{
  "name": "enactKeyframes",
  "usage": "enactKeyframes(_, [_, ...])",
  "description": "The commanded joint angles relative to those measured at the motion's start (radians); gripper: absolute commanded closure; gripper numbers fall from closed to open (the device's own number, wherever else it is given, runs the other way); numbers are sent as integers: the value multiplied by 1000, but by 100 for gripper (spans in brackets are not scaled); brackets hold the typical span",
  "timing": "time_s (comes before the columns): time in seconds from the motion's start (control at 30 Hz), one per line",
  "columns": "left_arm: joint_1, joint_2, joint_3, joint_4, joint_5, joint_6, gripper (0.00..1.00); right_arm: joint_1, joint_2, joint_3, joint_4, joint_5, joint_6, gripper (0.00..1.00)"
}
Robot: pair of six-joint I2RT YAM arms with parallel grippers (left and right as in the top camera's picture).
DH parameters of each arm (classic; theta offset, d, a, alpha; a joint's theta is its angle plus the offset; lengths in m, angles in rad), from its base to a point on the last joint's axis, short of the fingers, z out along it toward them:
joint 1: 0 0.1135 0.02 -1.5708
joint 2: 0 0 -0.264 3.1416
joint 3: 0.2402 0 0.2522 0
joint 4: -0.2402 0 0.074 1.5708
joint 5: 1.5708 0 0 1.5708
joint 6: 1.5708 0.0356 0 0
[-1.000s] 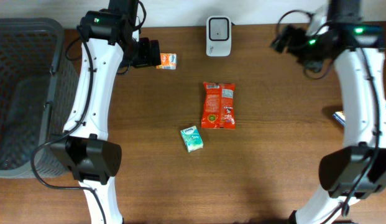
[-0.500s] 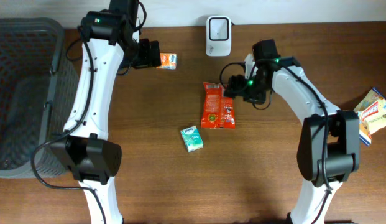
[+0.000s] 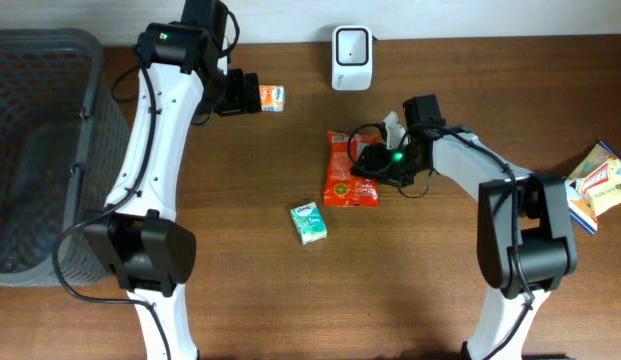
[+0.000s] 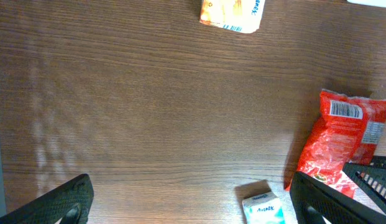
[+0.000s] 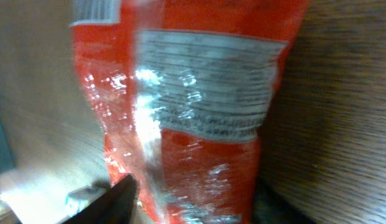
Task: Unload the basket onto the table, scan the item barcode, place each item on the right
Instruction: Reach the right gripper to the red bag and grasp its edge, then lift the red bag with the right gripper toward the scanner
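Red snack packet (image 3: pixel 342 178) lies at right pincer (image 3: pixel 369 163) — half open, grasp cannot be told; left pincer (image 4: pixel 194 203) gapes wide.

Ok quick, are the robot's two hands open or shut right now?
Left fingers: open, holding nothing.
Right fingers: at the red snack bag; half open, cannot tell if closing.
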Motion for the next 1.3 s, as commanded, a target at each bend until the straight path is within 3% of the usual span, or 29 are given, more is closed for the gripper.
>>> enactKeyframes(0.0, [-2, 9, -6, 3, -10, 0, 1, 5, 38, -19, 6, 26, 32, 48])
enactKeyframes(0.03, [-2, 9, -6, 3, -10, 1, 1, 5, 38, -19, 12, 27, 25, 49])
enactKeyframes(0.17, [-4, 9, -6, 2, -10, 1, 1, 5, 38, -19, 31, 45, 23, 70])
enactKeyframes(0.53, [-4, 9, -6, 10, -10, 1, 1, 6, 38, -19, 36, 37, -2, 80])
enactKeyframes(0.6, [-4, 9, -6, 2, 8, 1, 1, 6, 38, -19, 42, 10, -36, 86])
enactKeyframes(0.63, [-4, 9, -6, 2, 13, 1, 1, 5, 38, -19, 48, -28, -79, 96])
enactKeyframes(0.93, [-4, 9, -6, 3, 16, 1, 1, 5, 9, -4, 171, -257, -321, 96])
enactKeyframes(1.17, [-4, 9, -6, 24, 16, 1, 1, 5, -150, 10, 172, -270, -525, 96])
enactKeyframes(1.27, [-4, 9, -6, 26, 16, 1, 1, 5, -221, 10, 172, -360, -631, 96])
